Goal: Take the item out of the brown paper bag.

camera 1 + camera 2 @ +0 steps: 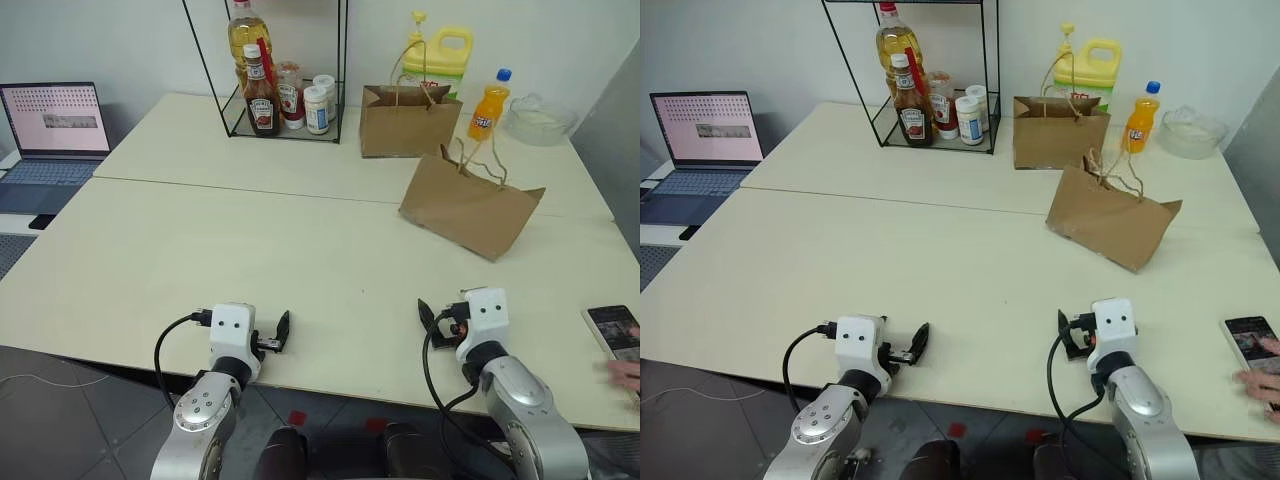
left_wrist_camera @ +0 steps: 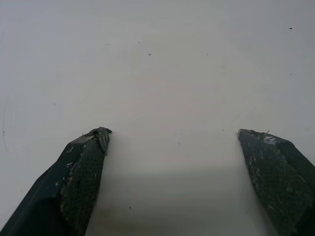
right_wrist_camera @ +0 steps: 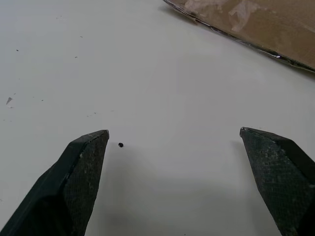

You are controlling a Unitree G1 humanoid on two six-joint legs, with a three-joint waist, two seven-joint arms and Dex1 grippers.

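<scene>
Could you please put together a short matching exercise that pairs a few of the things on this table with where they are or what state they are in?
Things:
1. creased paper bag
2. orange soda bottle
3. ketchup bottle
4. right hand

Places or states:
A. inside the black wire rack
B. open, low over bare table
C. standing beside the neater bag, near a clear bowl
D. tilted, string handles on top

Pairs: 1-D, 2-C, 3-A, 4-B

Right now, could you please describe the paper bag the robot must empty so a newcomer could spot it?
On the pale table, look right of the black wire rack. Two brown bags sit there; the target brown paper bag is the nearer one, creased and leaning, unlike the neat upright bag behind it.
</scene>
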